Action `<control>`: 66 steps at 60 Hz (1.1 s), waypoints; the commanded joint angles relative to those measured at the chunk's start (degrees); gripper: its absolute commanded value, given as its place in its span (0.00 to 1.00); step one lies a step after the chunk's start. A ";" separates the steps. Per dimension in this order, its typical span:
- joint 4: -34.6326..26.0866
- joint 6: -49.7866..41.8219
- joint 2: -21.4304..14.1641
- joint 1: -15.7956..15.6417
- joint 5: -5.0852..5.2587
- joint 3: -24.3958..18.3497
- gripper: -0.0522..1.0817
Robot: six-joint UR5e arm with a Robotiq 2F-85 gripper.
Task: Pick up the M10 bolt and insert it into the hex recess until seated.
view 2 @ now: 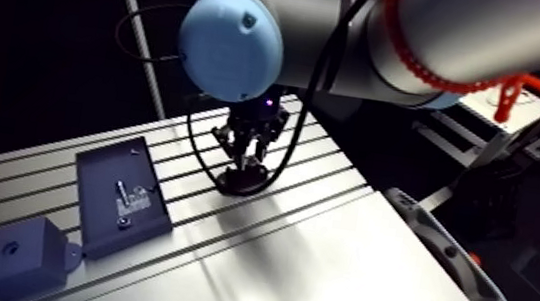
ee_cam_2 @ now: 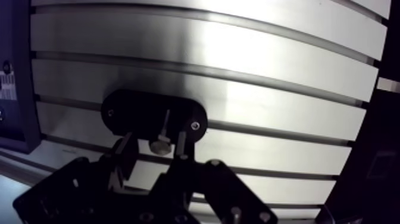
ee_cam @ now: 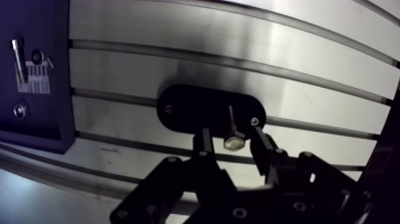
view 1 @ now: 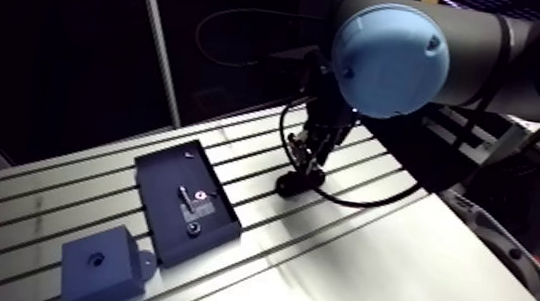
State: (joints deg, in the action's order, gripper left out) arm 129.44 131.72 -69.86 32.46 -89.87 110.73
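A bolt (ee_cam: 232,134) with a hex head stands upright in a black oval plate (ee_cam: 190,107), its shank pointing away from the gripper. My gripper (ee_cam: 231,142) hangs low over it and is open. One finger (ee_cam: 204,143) stands on each side of the bolt's head, with a gap to each. In the arm view the gripper (view 1: 303,172) is down at the plate (view 1: 297,185) near the table's middle. A blue block (view 1: 101,265) with a dark hole in its top sits at the table's front left, far from the gripper.
A dark blue tray (view 1: 186,198) lies between the block and the plate, and holds another bolt (ee_cam: 18,56) and small parts. The slotted table (ee_cam: 268,71) runs under everything. A smooth sheet (view 1: 397,282) covers its right front.
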 commanded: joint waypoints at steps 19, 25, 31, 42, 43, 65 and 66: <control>0.60 0.16 0.13 0.15 -0.32 -0.03 0.52; 0.60 0.08 0.13 0.15 -0.51 0.05 0.52; 0.60 0.08 0.13 0.15 -0.53 0.06 0.52; 0.60 0.16 0.13 0.15 -0.53 0.14 0.53; 0.60 0.16 0.13 0.15 -0.60 0.22 0.53; 0.60 0.16 0.13 0.15 -0.53 0.50 0.57; 0.60 0.16 0.13 0.15 -0.53 0.50 0.57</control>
State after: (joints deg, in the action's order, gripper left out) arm 130.05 131.88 -69.75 32.61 -90.43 111.09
